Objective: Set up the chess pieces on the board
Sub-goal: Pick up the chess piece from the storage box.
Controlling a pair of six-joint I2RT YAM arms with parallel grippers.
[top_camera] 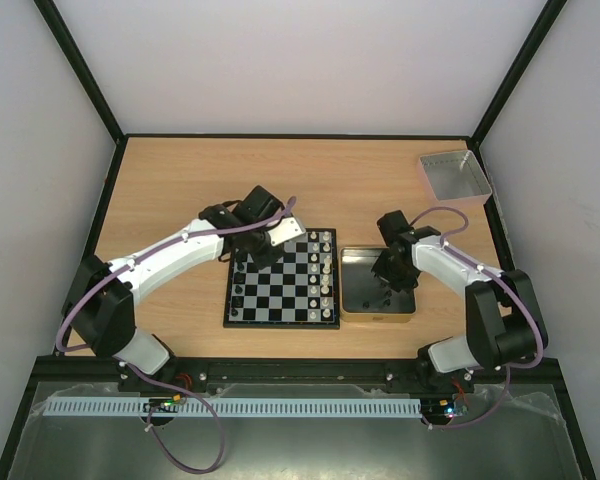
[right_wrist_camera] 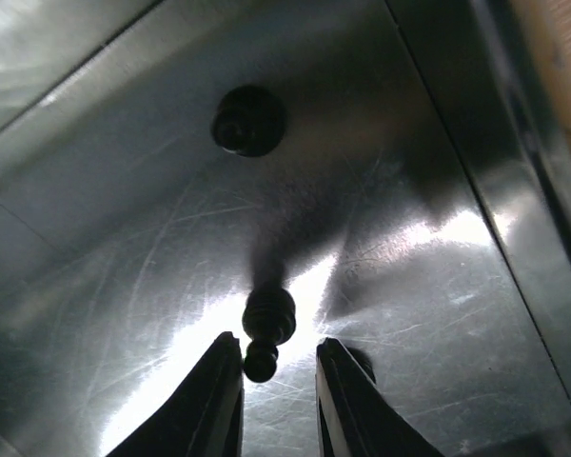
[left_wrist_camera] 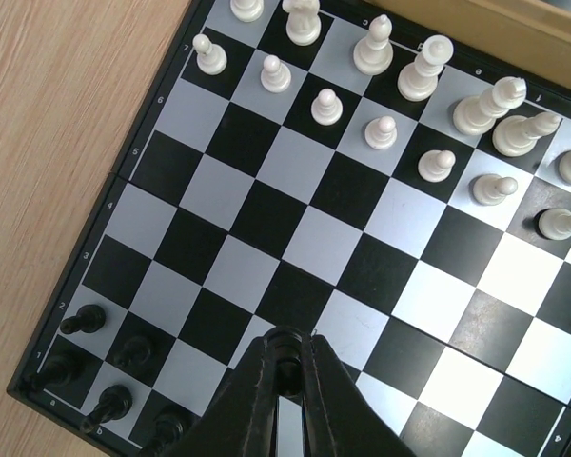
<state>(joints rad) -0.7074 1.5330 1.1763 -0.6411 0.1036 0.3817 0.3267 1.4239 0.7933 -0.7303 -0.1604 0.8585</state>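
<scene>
The board (top_camera: pixel 270 300) has bare wood along its far and left edges, and a gold-rimmed tin (top_camera: pixel 380 317) sits just beside its right edge. White chess pieces (left_wrist_camera: pixel 381 131) fill two rows at the board's right edge, with a few black ones (left_wrist_camera: pixel 81 321) at its left. Right of the board, the right gripper (right_wrist_camera: pixel 279 341) is parted narrowly astride a black pawn (right_wrist_camera: pixel 266 319) on the tin floor, while the left gripper (left_wrist_camera: pixel 285 335) over the board's far-left corner pinches a black piece (left_wrist_camera: pixel 285 350).

Board (top_camera: pixel 281 290) on the table (top_camera: pixel 180 180), tin (top_camera: pixel 378 312) just right of it.
Pieces (top_camera: pixel 325 268) line the board's left and right edges; a few more in the tin; a tray (top_camera: pixel 456 176) far back right.
</scene>
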